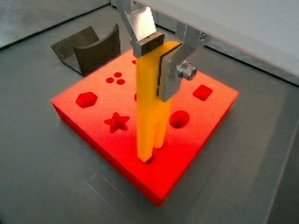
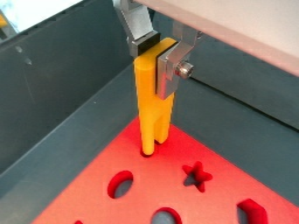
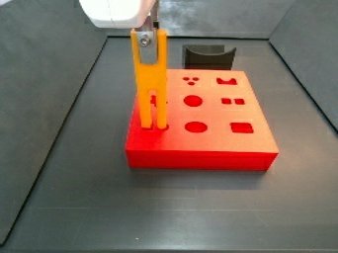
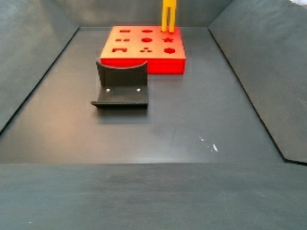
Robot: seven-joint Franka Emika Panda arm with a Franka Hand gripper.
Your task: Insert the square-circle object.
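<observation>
My gripper (image 1: 162, 57) is shut on the upper end of the square-circle object (image 1: 149, 109), a long orange-yellow bar held upright. It shows the same way in a wrist view (image 2: 156, 59) and in a side view (image 3: 145, 38). The bar's (image 2: 152, 105) forked lower end meets the top face of the red block (image 1: 100, 118) near one corner. The prong tips (image 3: 148, 121) seem to sit in a hole there; how deep is not clear. The block (image 3: 199, 138) has several shaped holes. In a side view the bar (image 4: 170, 16) stands at the block's (image 4: 144, 49) far right, the gripper out of frame.
The dark fixture (image 4: 121, 85) stands on the grey floor right beside the block, also seen in a side view (image 3: 208, 56) and a wrist view (image 1: 84, 48). Sloped grey walls (image 4: 36, 81) enclose the floor on all sides.
</observation>
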